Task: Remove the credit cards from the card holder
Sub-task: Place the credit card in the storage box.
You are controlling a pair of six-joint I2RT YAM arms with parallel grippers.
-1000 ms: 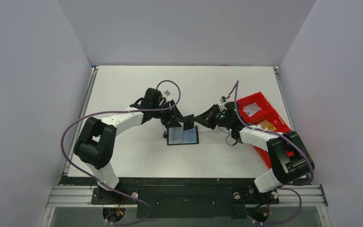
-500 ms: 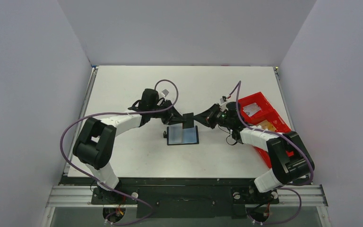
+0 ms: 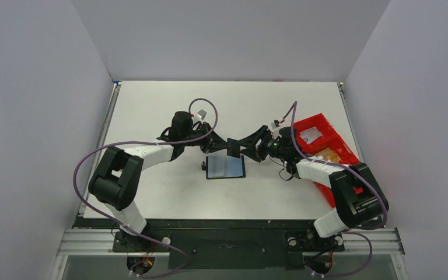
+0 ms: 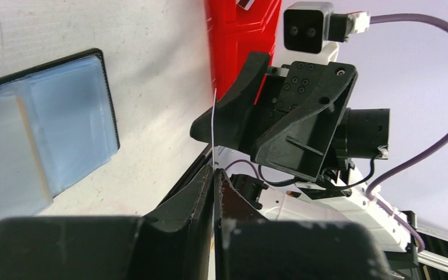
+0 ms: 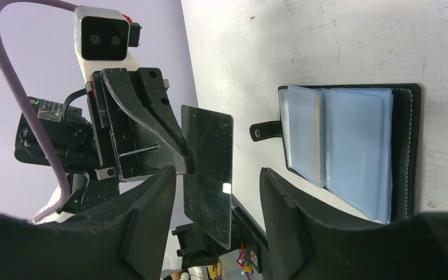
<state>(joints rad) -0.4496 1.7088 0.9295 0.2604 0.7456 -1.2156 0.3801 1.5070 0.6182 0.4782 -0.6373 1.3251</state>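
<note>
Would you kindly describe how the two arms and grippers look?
The left arm and right arm have white links with bulky black joints. A purple cable loops along each. The left gripper and right gripper are matte black, with tapered fingers and pale grey wrist cameras.

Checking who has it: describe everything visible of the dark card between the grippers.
The card is a thin, dark, glossy rectangle with rounded corners, plastic by its look. It hangs on edge above the table, near the open card holder. The left gripper is shut on one edge; the right gripper is open, its fingers flanking it without gripping.
</note>
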